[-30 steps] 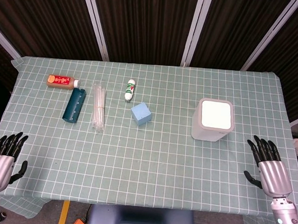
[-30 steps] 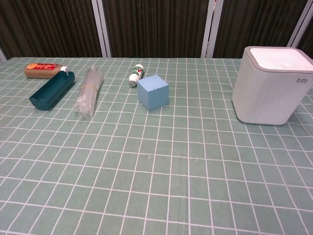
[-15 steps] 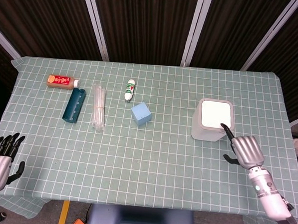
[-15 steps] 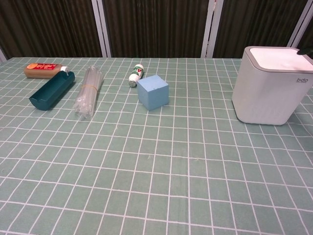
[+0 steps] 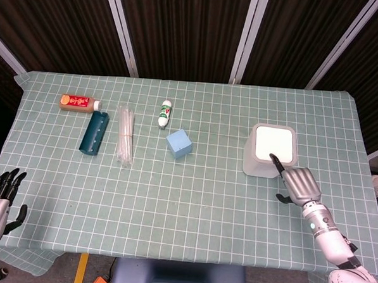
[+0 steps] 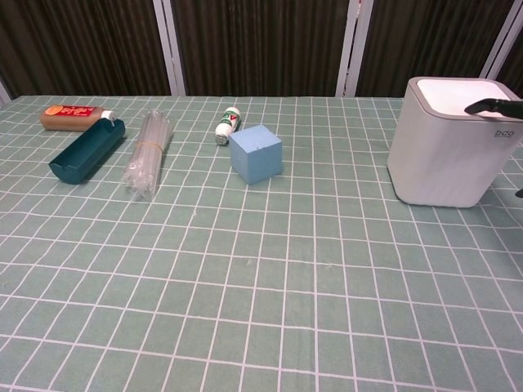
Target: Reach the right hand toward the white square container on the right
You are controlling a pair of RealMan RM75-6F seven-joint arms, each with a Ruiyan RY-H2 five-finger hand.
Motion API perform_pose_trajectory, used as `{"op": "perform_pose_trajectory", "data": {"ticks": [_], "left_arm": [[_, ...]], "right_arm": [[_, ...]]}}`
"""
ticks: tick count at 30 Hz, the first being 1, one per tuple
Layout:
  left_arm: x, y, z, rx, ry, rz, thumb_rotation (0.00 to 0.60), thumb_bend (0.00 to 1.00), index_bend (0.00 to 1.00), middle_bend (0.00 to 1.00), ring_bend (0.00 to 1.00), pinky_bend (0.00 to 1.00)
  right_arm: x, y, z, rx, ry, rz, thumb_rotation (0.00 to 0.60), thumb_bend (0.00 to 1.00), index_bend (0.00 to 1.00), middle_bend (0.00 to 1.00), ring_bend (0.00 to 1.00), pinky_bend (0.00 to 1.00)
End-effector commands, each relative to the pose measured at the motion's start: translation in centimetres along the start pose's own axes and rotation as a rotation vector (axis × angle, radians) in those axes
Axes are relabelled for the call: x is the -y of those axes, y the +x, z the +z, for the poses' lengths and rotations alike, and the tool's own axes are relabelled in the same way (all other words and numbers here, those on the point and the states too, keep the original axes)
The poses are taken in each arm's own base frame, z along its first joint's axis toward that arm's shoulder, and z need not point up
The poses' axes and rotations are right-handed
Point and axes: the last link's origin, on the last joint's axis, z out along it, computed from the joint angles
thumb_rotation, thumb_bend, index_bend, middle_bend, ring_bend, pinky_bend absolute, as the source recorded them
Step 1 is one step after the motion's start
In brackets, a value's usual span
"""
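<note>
The white square container (image 5: 271, 151) is standing on the right side of the tabletop (image 5: 192, 199), well apart from the blue cube (image 5: 179, 143) to its left. The right hand (image 5: 296, 184) is sitting at the container's near right corner, one dark finger reaching over the lid's rim. To do this well, I'd judge it should be easing in slowly and level, keeping the push light so the container is not sliding or tipping. Its fingers (image 5: 276, 162) are holding nothing; one is pointing forward, and whether it is touching the lid I cannot tell. The rest look curled in.
</note>
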Motion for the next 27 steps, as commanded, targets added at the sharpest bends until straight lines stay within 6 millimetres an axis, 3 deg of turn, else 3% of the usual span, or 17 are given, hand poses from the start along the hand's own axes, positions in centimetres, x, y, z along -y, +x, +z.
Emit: {"op": "perform_pose_trajectory", "data": {"ticks": [1, 4, 7, 12, 15, 17, 20, 27], "left_arm": [[-0.1, 0.0, 0.1, -0.003, -0.003, 0.0, 0.6, 0.5, 0.0, 0.0, 0.0, 0.0], [-0.2, 0.2, 0.2, -0.011, -0.007, 0.0, 0.6, 0.5, 0.0, 0.0, 0.0, 0.0], [-0.3, 0.3, 0.2, -0.014, -0.009, 0.0, 0.6, 0.5, 0.0, 0.0, 0.0, 0.0], [-0.5, 0.3, 0.4, -0.014, -0.014, 0.002, 0.6, 0.5, 0.0, 0.0, 0.0, 0.0], [-0.7, 0.2, 0.7, -0.015, -0.019, 0.005, 0.6, 0.5, 0.0, 0.0, 0.0, 0.0], [-0.7, 0.1, 0.8, -0.013, -0.016, 0.008, 0.6, 0.5, 0.0, 0.0, 0.0, 0.0], [-0.8, 0.0, 0.9, -0.008, -0.017, 0.01, 0.6, 0.5, 0.0, 0.0, 0.0, 0.0], [-0.9, -0.1, 0.8, -0.006, -0.02, 0.007, 0.6, 0.5, 0.0, 0.0, 0.0, 0.0]], "right_arm": [[0.0, 1.2, -0.9, -0.108, 0.003, 0.054, 0.6, 0.33, 0.02, 1.0, 1.0, 1.0], [-0.8, 2.6, -2.9, -0.328, 0.008, 0.101, 0.6, 0.33, 0.0, 1.0, 1.0, 1.0], [-1.7, 2.4, -5.3, -0.511, -0.005, 0.095, 0.6, 0.33, 0.0, 0.86, 0.89, 0.89], [-3.1, -0.5, -8.7, -0.526, -0.047, 0.072, 0.6, 0.33, 0.0, 0.23, 0.24, 0.43], [-3.8, -2.4, -10.9, -0.502, -0.073, 0.062, 0.6, 0.33, 0.0, 0.02, 0.02, 0.21], [-4.3, -3.6, -11.9, -0.496, -0.1, 0.077, 0.6, 0.33, 0.0, 0.0, 0.0, 0.12], [-4.4, -3.2, -12.3, -0.495, -0.064, 0.084, 0.6, 0.33, 0.0, 0.0, 0.0, 0.02], [-4.8, -3.6, -12.1, -0.44, -0.087, 0.069, 0.6, 0.33, 0.0, 0.0, 0.0, 0.0]]}}
